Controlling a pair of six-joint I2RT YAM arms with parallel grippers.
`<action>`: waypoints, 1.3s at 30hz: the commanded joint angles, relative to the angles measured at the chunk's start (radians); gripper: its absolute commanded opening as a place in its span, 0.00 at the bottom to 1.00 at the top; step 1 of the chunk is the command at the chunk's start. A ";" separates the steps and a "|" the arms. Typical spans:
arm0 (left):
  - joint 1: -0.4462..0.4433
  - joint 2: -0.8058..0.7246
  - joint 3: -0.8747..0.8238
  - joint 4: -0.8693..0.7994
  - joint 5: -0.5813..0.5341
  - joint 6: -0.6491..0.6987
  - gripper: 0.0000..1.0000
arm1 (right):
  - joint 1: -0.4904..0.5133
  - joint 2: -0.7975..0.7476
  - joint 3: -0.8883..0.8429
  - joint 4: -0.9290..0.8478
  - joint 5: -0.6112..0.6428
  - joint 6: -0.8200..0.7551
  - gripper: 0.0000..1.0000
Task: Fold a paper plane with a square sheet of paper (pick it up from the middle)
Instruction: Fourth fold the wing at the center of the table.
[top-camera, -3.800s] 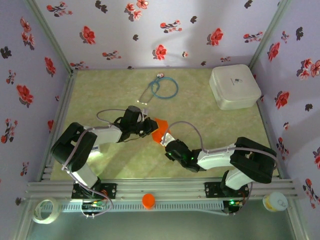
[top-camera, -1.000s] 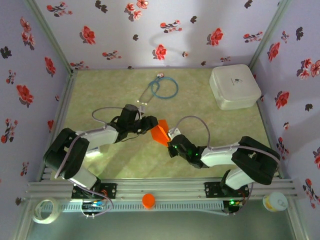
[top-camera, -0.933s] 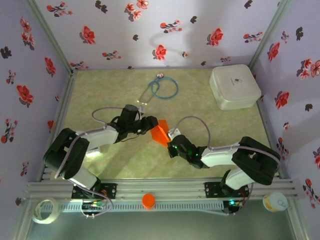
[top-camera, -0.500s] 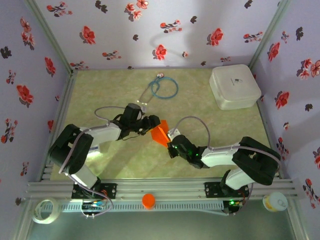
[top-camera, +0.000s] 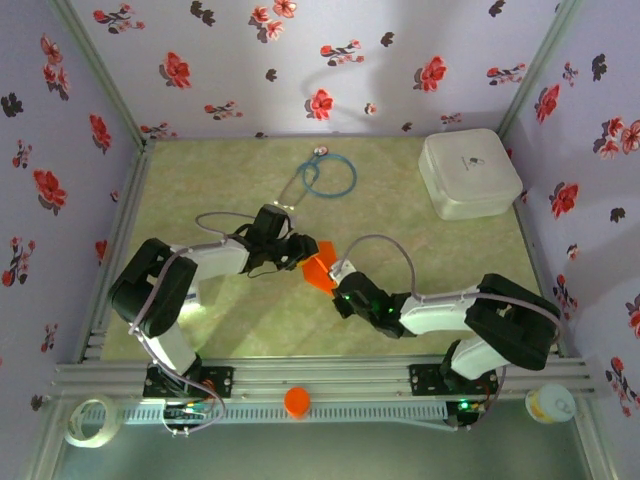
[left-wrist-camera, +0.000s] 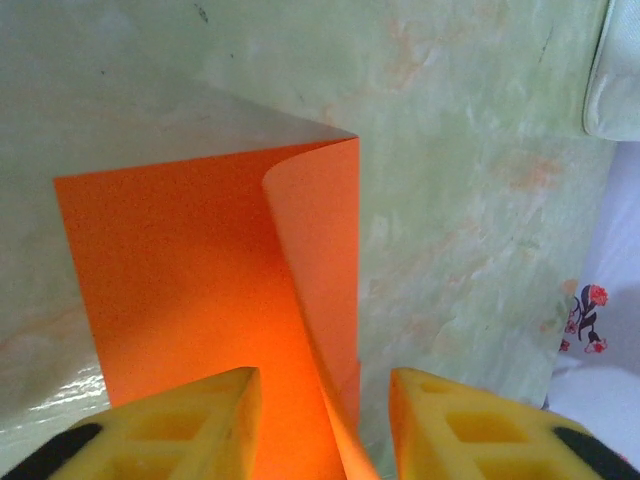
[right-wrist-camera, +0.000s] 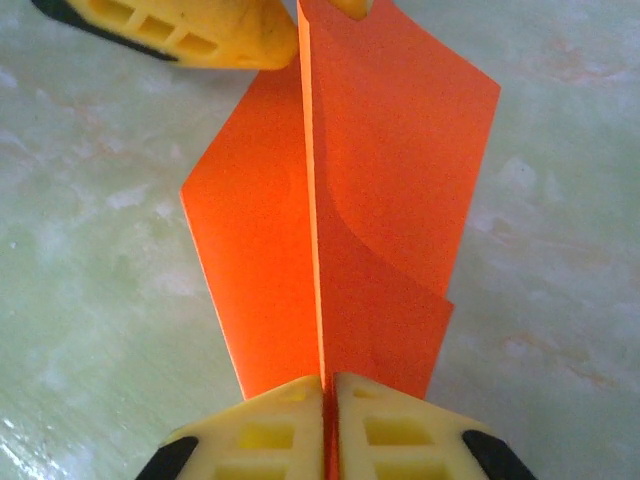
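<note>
We see a thin bright orange paper sheet (right-wrist-camera: 395, 150) between two robot grippers that face each other over a pale green marbled tabletop (right-wrist-camera: 90, 260). The sheet is plain and unmarked, and it is partly folded.

From the right gripper (right-wrist-camera: 328, 405), a sharp straight ridge runs directly ahead toward the opposite gripper. One panel slopes down to the left of the ridge. A wider panel spreads to the right, with a soft curved dent across it. The right gripper's two yellow fingers (right-wrist-camera: 265, 425) are pressed together on the near end of the ridge, and a thin orange line shows between them.

The left gripper (left-wrist-camera: 325, 425) has its yellow fingers (left-wrist-camera: 190, 425) standing apart, one on each side of a raised flap. That flap curls up from a flat panel lying ahead and to the left of the fingers, and it bends in a smooth curve. We cannot tell whether either finger touches the paper.

A rounded white box (left-wrist-camera: 618, 70) sits well ahead and to the right of the left gripper.
</note>
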 joint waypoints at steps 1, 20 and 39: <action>0.012 0.012 0.015 -0.024 0.006 -0.012 0.31 | 0.013 0.003 0.022 -0.036 0.065 -0.038 0.14; 0.013 -0.005 0.006 0.000 0.031 -0.024 0.00 | 0.061 0.027 0.045 -0.062 0.172 -0.083 0.36; 0.014 -0.006 0.007 0.002 0.034 -0.022 0.00 | 0.063 0.043 0.043 -0.032 0.175 -0.061 0.34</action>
